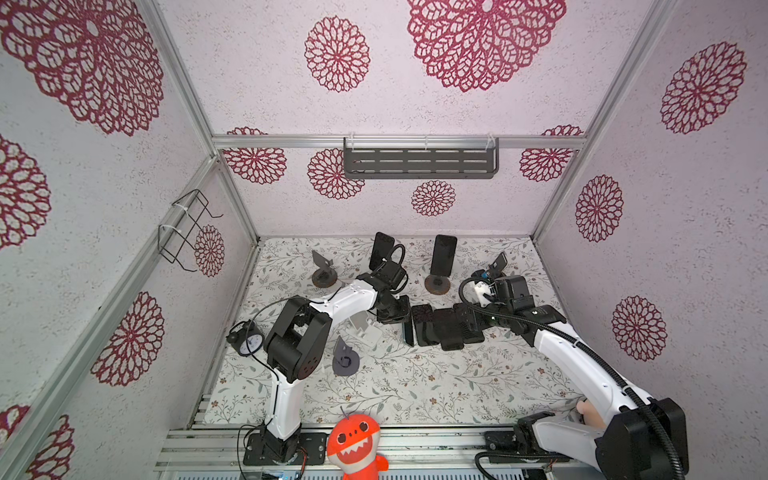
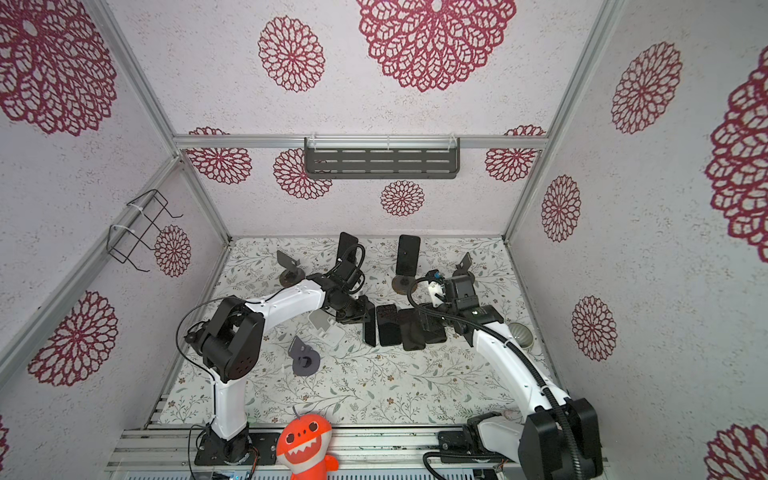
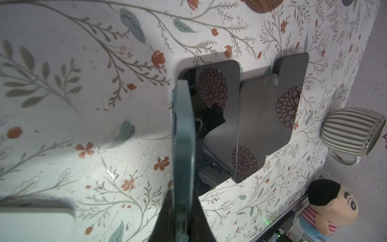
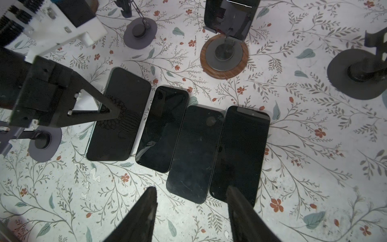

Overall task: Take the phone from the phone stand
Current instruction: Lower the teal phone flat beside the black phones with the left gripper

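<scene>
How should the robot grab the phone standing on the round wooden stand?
Pinch the phone across its two long edges near the top, coming down from above. It stands nearly upright, its bottom sitting on the wooden stand, so the upper edges look free.

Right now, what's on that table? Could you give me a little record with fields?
Left end effector: shut on teal phone, held on edge at the row's end
Right end effector: open, empty, over the row
Lying flat: three dark phones, side by side
On a stand: upright phone on wooden-based stand
Partly hidden: another upright phone behind the left arm
Empty stands: grey stand, white stand
</scene>
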Robot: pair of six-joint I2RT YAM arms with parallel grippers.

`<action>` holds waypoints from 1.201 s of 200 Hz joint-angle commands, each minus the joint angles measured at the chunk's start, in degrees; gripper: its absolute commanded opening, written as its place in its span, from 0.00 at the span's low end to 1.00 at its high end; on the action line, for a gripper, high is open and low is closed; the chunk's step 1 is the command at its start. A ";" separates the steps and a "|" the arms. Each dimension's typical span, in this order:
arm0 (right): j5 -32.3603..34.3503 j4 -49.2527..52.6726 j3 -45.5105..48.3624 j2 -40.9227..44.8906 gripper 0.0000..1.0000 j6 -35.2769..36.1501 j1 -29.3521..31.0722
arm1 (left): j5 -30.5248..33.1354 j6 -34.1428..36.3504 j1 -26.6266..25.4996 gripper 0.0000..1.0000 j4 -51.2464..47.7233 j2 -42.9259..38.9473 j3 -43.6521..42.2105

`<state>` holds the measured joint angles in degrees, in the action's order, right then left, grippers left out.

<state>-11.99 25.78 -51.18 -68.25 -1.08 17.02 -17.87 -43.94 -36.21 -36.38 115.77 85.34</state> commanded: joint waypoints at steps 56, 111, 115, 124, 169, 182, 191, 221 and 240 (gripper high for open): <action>0.96 -0.84 -0.15 0.11 0.58 0.98 -0.49 | -1.39 -3.74 1.08 0.05 0.16 1.99 0.09; 1.36 -0.38 -0.46 0.01 0.58 1.08 -0.49 | -1.32 -4.21 2.10 0.10 0.81 2.34 -0.92; 1.43 -0.34 -0.42 0.01 0.58 1.07 -0.49 | -1.33 -4.29 2.10 0.10 1.06 2.36 -1.03; 1.51 -0.28 -0.41 -0.03 0.58 1.07 -0.51 | -1.32 -4.31 2.25 0.10 1.50 2.49 -1.14; 1.97 0.32 -0.68 0.22 0.58 1.06 -0.49 | -1.64 -5.71 2.59 0.10 4.52 2.75 -2.61; 1.98 0.24 -0.59 0.28 0.58 0.97 -0.50 | -1.89 -5.87 2.58 0.11 5.20 2.96 -2.78; 1.95 0.20 -0.58 0.26 0.58 0.98 -0.49 | -2.23 -6.06 2.63 0.11 5.81 3.15 -2.90; 1.88 0.24 -0.62 0.13 0.58 1.07 -0.49 | -2.91 -6.84 2.63 0.14 7.34 3.64 -3.46; 1.90 0.24 -0.59 0.11 0.58 1.03 -0.49 | -2.81 -7.12 2.72 0.15 7.65 3.64 -3.86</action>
<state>-10.68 25.67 -51.13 -68.31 -1.02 16.84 -22.35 -49.93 -33.80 -30.44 117.78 83.05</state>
